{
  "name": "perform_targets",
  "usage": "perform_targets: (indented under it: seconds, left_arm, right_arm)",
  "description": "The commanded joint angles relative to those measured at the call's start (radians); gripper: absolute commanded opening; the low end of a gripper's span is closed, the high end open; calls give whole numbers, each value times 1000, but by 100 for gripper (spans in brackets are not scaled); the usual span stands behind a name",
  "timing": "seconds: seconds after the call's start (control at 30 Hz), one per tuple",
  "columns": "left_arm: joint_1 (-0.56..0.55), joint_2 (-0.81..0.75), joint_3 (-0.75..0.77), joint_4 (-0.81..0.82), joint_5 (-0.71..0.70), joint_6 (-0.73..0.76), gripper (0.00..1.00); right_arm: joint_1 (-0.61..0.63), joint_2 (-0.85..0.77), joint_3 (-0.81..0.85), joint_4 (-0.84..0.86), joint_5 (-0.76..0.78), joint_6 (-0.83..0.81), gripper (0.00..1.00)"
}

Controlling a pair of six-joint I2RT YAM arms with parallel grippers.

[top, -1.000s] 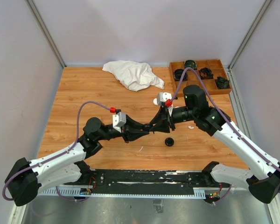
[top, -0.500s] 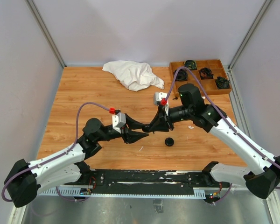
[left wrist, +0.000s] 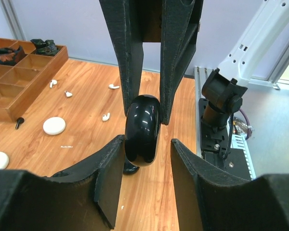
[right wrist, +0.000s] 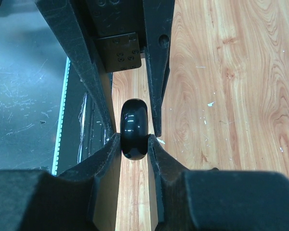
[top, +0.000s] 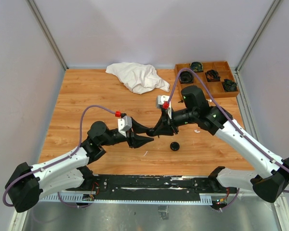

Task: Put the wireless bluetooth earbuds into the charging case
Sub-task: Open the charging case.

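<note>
Progress: nothing inserted; white earbuds [left wrist: 106, 116] lying loose on worktop [left wrist: 82, 134], upper left of left-wrist view.
Held item: black charging case [left wrist: 142, 130], edge-on, mid-air at frame centre.
Right arm: reaching inward, right gripper [right wrist: 134, 139] pinching charging case.
Left arm: opposite, left gripper [left wrist: 147, 143] spread around it.
Remaining: opening charging case, seating earbuds.

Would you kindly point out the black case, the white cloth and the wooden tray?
black case [left wrist: 142, 129]: left wrist view, glossy rounded edge.
white cloth [top: 137, 77]: top external view, its middle.
wooden tray [left wrist: 41, 82]: left wrist view, outer side wall.
</note>
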Motion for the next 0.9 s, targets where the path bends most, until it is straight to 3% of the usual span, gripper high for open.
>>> perform_targets:
  seconds: [0.0,0.3,0.5,0.67,0.87]
  left_arm:
    - [-1,5,13,13,-14,-3,48]
    - [-1,11,12,34,-23,-19,42]
    - [-1,12,11,43,-47,-16,16]
    - [-1,21,10,44,-41,12,2]
    - [-1,5,-12,43,-6,92,0]
  right_arm:
    - [21,-5,36,-12,14,-13,9]
    - [24,0,39,-12,21,-13,9]
    - [35,0,35,-12,26,-15,10]
    - [39,-2,37,-8,55,-18,21]
    - [39,-20,34,11,106,-12,34]
